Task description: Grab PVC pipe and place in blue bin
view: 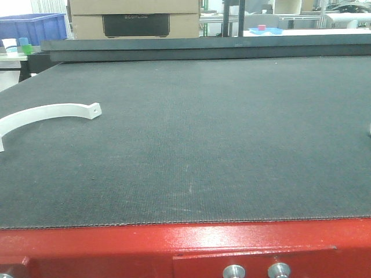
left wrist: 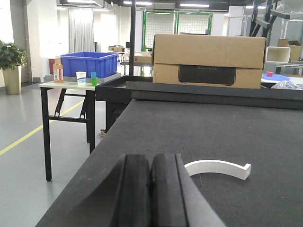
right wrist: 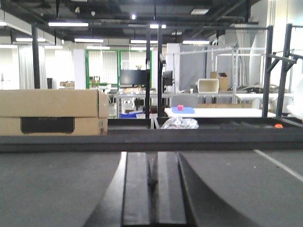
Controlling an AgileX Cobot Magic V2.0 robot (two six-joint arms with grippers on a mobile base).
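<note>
**Dark desk, white arc lying untouched at nine o'clock**

Dark ribbed matting is covering the desk [view: 232,145], and a workshop with a cardboard box [left wrist: 208,61] is showing beyond its far edge. The PVC pipe [view: 49,112] is lying flat at about 9 o'clock in the front view. Its arc is running off the left edge, and its squared end with the small hole is pointing toward the middle.

In the left wrist view the pipe is sitting near the left gripper [left wrist: 150,163], at roughly 2 o'clock and apart from it. That gripper is keeping its jaws pressed together with nothing between them. The right gripper [right wrist: 152,161] is showing only a thin seam and is gripping nothing.

The blue bin [left wrist: 90,64] is standing on a side table [left wrist: 66,85] off the far left corner, around 11 o'clock, well apart from the pipe.

The piece is looking light, stiff and smooth, so a glancing touch is likely to send it skidding. Pinching across the flat band near mid-arc is looking safest.
</note>
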